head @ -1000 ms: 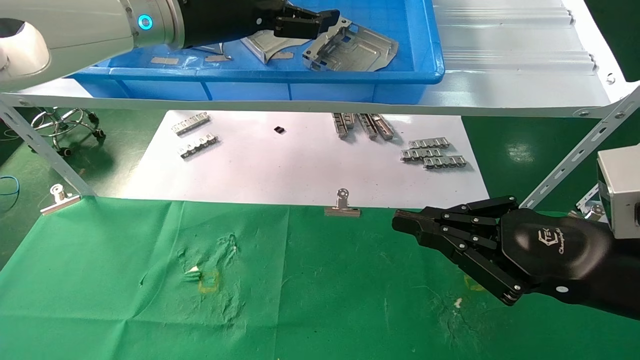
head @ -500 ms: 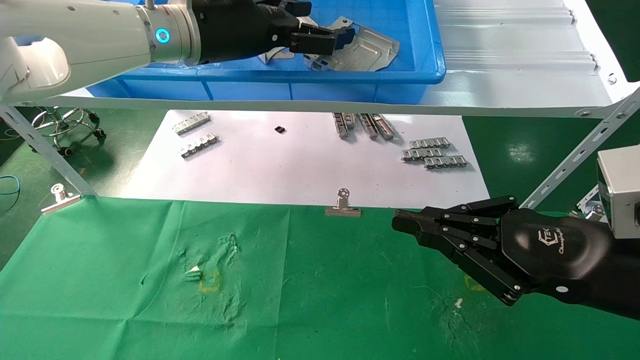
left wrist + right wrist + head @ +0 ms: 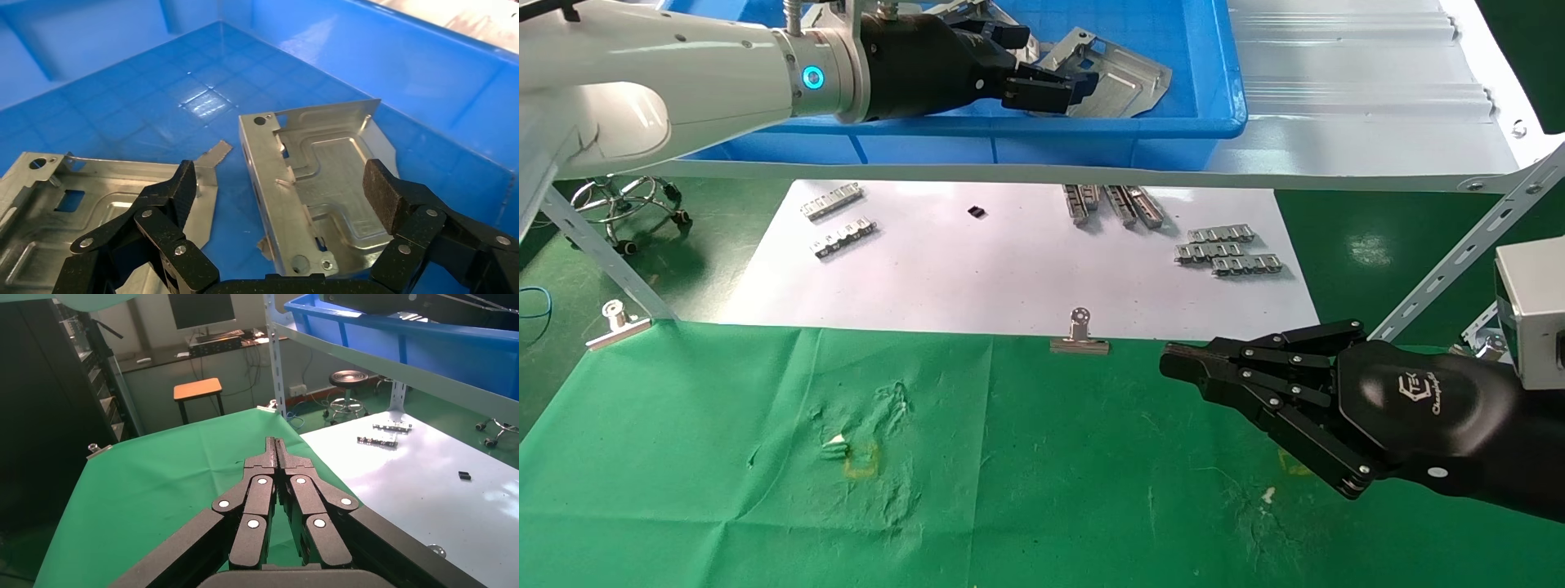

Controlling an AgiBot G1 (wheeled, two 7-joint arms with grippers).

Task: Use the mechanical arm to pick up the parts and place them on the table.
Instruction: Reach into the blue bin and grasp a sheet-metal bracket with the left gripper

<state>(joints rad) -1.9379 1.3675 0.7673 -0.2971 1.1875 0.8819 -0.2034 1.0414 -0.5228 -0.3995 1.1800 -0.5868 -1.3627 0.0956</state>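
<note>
Two shiny grey stamped sheet-metal plates (image 3: 324, 184) (image 3: 73, 214) lie in one blue plastic tray (image 3: 1205, 90) at the upper frame. Several silver binder clips (image 3: 1079, 335) (image 3: 617, 322) show.

blue plastic tray (image 3: 1042, 135) on white metal shelf (image 3: 1352, 98) | two shiny stamped sheet-metal parts (image 3: 318, 190) side by side in tray | narrow toothed metal strips (image 3: 1227, 250) on white sheet (image 3: 1009, 269), below shelf | silver binder clip (image 3: 1079, 335) at sheet's near edge on green-cloth table (image 3: 1026, 490)
</note>
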